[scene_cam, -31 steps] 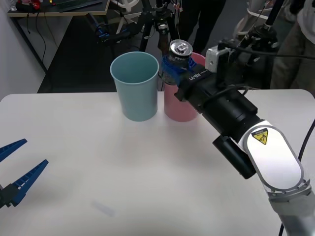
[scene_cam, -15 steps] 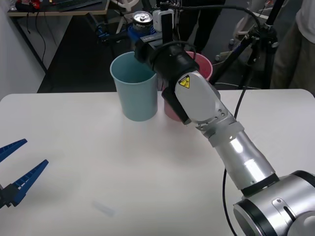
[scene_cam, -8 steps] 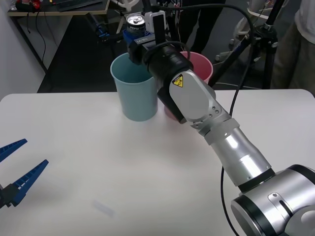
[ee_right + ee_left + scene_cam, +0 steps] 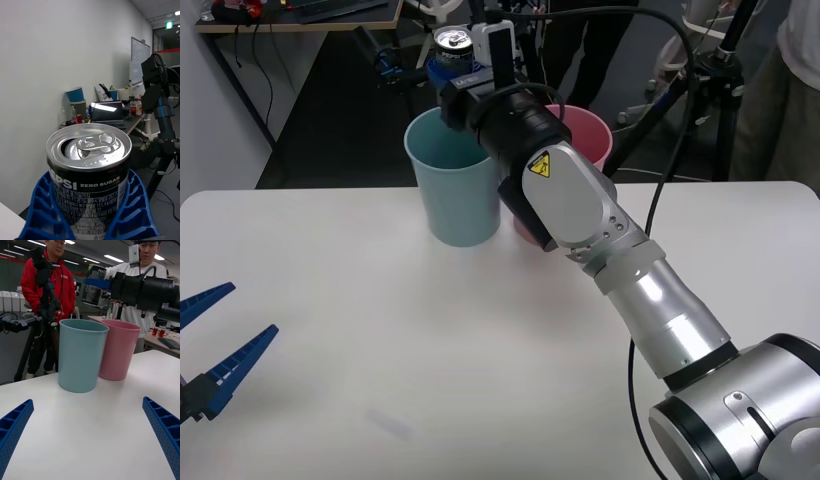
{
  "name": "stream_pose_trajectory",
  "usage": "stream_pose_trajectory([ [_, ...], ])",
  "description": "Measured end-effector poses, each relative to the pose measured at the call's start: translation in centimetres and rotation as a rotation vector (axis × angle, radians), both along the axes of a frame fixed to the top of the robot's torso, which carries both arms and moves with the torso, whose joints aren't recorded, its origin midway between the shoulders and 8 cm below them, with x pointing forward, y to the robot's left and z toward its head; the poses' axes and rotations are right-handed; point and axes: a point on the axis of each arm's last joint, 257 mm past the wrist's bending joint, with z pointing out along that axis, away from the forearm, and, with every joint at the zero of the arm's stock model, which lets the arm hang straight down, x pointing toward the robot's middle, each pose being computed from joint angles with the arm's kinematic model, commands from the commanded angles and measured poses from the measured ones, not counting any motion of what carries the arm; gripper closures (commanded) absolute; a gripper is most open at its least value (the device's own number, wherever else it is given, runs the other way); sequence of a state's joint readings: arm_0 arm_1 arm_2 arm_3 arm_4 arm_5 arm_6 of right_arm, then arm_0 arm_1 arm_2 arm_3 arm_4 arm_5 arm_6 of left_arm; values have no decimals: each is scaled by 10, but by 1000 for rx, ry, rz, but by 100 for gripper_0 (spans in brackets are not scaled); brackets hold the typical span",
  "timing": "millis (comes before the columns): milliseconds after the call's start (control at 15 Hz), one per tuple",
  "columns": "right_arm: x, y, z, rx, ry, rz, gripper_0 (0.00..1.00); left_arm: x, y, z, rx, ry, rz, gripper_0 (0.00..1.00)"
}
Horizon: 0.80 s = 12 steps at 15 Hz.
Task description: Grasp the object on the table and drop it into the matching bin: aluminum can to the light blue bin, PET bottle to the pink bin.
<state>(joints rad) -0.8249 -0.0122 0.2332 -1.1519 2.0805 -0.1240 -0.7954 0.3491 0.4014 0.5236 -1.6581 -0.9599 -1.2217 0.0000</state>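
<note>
Above the far rim of the pale teal-blue tapered plastic bin [image 4: 455, 175], the right gripper [image 4: 452, 72] is held out on its extended arm, its blue ribbed fingers [image 4: 41, 210] closed against both sides of the small dark grey-and-blue aluminium can [image 4: 453, 48]. The can is gripped upright, its silver pull-tab top uppermost; in the right wrist view the can [image 4: 89, 176] is seen seated between the two fingers, lettering facing the camera. From the left wrist view the can [image 4: 93, 285] is seen raised clear above the teal-blue bin [image 4: 82, 354], and nothing stands between can and bin opening.

The plain pink tapered plastic bin [image 4: 585, 135] stands just beside the teal-blue one on the robot's right, the two walls close or touching — the gap cannot be judged. Much of the pink bin is hidden in the front view behind the black forearm of the right arm. Both bins rest near the far edge of the large white tabletop [image 4: 430, 340]. Tripods and cables are noted in the room beyond the table.

The left gripper [image 4: 205, 350] is held well above the table at the near left, fingers spread wide apart and holding nothing.

Compared with half a second earlier, the can and right gripper are found in practically the same place over the teal-blue bin; two seconds earlier the can was over the pink bin's side. The left gripper is unchanged.
</note>
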Motion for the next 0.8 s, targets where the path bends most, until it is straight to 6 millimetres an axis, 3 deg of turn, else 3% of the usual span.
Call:
stream_pose_trajectory([
  [800, 0, -1, 2, -2, -14, -11, 0, 0, 0, 0, 0, 0, 0, 0],
])
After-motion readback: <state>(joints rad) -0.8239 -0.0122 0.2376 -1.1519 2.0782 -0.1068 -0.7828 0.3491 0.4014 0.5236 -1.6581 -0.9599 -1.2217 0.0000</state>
